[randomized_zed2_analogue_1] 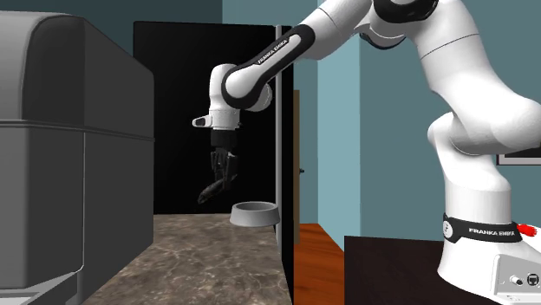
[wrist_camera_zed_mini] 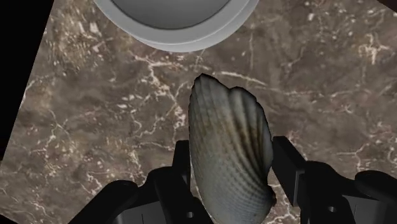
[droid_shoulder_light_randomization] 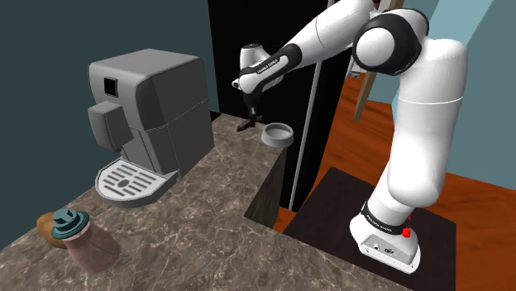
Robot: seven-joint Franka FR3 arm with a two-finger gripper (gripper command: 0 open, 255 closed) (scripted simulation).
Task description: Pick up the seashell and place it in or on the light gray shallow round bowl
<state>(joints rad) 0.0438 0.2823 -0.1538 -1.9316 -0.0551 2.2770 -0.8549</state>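
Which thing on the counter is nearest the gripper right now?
The light grey round bowl, just beside the gripper holding the seashell; the coffee machine and pink jar stand farther off.

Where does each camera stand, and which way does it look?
Shoulder view: high beside the stand, looking down over the counter; stand, arm and gripper show.
Second exterior view: low at counter height, beside the coffee machine, looking along the counter to the bowl; the arm enters from its right.
Wrist view: on the wrist, looking down past the gripper, shut on the seashell, to the counter.
Shared: all three show the bowl.
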